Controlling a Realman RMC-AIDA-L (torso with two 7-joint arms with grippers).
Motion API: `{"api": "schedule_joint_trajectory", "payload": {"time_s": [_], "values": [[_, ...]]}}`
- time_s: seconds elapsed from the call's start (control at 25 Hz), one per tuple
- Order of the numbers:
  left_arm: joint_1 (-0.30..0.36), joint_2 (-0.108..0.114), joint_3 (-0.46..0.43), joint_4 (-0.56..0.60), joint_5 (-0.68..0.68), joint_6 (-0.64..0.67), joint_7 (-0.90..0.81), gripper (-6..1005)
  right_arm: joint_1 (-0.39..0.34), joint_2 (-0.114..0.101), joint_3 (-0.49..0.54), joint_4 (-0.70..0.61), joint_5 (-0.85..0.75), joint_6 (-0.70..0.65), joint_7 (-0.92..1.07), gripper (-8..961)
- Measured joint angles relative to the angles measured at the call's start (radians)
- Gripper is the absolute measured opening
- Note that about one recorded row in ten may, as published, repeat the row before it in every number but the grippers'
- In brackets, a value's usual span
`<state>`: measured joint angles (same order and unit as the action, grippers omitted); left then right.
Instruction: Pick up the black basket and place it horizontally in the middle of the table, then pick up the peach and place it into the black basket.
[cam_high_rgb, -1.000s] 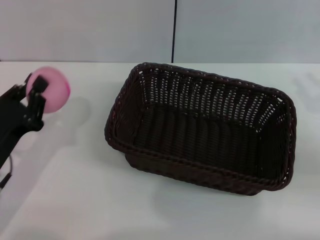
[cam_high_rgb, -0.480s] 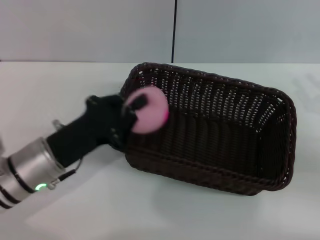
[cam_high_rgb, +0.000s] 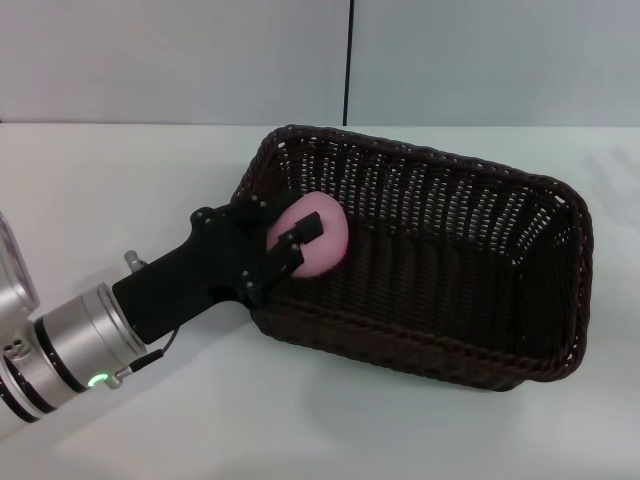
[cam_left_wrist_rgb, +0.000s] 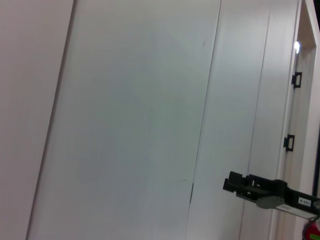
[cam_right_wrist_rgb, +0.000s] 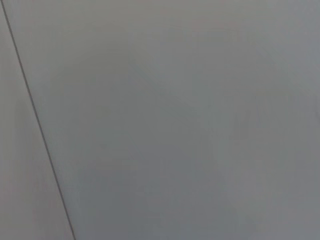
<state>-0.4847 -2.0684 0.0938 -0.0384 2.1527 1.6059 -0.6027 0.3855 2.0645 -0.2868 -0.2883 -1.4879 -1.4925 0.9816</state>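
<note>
Step in hand: second half of the task, placing the peach (cam_high_rgb: 318, 236) into the black basket (cam_high_rgb: 420, 290).
Black basket: set on the table (cam_high_rgb: 130, 190) near its middle, long side running roughly across the head view, slightly skewed; judged already placed.
Left gripper (cam_high_rgb: 288, 244): reaches over the basket's left rim, fingers clamped on the peach.
Peach: held inside the basket's left end, above the floor or near it; contact with the weave cannot be told.
Right gripper: seen at the lower right of the left wrist view.
Next move, as judged: lower a little if needed, spread the fingers, lift clear of the braided rim without catching it.
Surface: plain white tabletop, smooth.
Room: pale grey wall panels behind, one dark vertical seam; wrist views show mostly wall panelling.
</note>
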Motion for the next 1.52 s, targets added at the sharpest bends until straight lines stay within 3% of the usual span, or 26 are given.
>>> {"api": "schedule_joint_trajectory", "payload": {"time_s": [0.24, 0.44, 0.68, 0.92, 1.12, 1.52], "values": [[0.009, 0.003, -0.044, 0.0, -0.002, 0.053, -0.003, 396, 0.007, 0.0, 0.0, 0.0, 0.005, 0.005, 0.0, 477], [0.051, 0.005, -0.173, 0.003, -0.003, 0.121, 0.0, 588, 0.0, 0.0, 0.009, 0.001, 0.042, 0.011, 0.0, 477], [0.166, 0.001, -0.494, -0.007, -0.004, 0.171, 0.009, 715, -0.024, 0.003, 0.041, 0.003, 0.108, 0.012, 0.0, 477], [0.294, -0.003, -0.857, -0.103, -0.005, 0.167, 0.128, 712, -0.041, 0.008, 0.161, 0.035, 0.157, 0.014, -0.046, 477], [0.31, -0.003, -0.906, -0.118, -0.004, 0.166, 0.198, 712, -0.043, 0.008, 0.252, 0.058, 0.159, 0.014, -0.086, 477], [0.278, -0.002, -0.952, -0.12, -0.007, 0.153, 0.211, 712, -0.026, 0.008, 0.268, 0.07, 0.223, 0.028, -0.178, 477]]}}
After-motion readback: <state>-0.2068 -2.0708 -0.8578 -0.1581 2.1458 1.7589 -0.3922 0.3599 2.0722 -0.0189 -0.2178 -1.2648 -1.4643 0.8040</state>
